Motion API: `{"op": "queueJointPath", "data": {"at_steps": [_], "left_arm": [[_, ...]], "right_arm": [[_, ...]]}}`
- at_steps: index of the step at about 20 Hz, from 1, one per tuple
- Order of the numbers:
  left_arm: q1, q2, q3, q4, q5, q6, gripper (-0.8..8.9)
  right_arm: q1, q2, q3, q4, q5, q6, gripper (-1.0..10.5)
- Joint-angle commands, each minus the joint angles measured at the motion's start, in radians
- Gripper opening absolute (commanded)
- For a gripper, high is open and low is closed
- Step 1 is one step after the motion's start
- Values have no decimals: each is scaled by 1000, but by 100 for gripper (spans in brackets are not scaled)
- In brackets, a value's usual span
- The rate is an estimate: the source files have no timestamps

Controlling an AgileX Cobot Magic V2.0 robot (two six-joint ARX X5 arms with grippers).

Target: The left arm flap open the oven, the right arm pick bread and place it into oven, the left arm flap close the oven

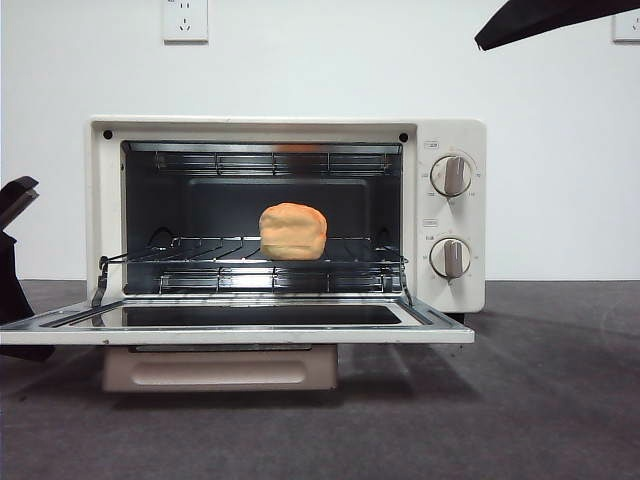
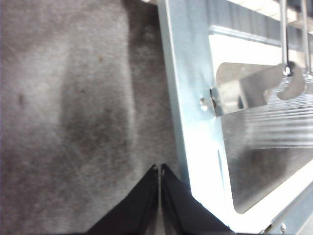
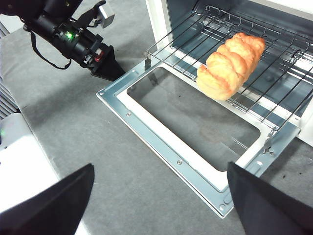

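The cream-white oven (image 1: 455, 135) stands with its glass door (image 1: 430, 325) flapped down flat. The golden bread (image 1: 293, 231) lies on the wire rack (image 1: 200, 255) inside; the right wrist view shows the bread (image 3: 230, 66) lengthwise, near the rack's middle. My left gripper (image 2: 159, 169) is shut on nothing, low over the grey mat just beside the door's left edge (image 2: 190, 98). It appears as a black shape (image 1: 15, 215) at the front view's left edge. My right gripper (image 3: 160, 169) is open and empty, raised above and in front of the door.
A grey mat (image 1: 540, 400) covers the table around the oven. Two round knobs (image 1: 452, 175) sit on the oven's right panel. The right arm shows as a black tip (image 1: 540, 18) at the top right. A white wall with sockets stands behind.
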Motion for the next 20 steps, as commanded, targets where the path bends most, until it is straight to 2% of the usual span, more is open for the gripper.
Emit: {"op": "queueJointPath", "data": {"at_steps": [1,5,12,20], "left_arm": [[-10,14,8,60,103,-38,14],[5,14,8,156,160,-102,14],[35,14,10,309,187,-202,14],[61,14,10,609,190,-393,15]], "right_arm": [[11,6,12,9,0,-5,427],[11,6,12,9,0,-4,427],[11,6,12,9,0,3,427],[11,7,12,8,0,18,427]]}}
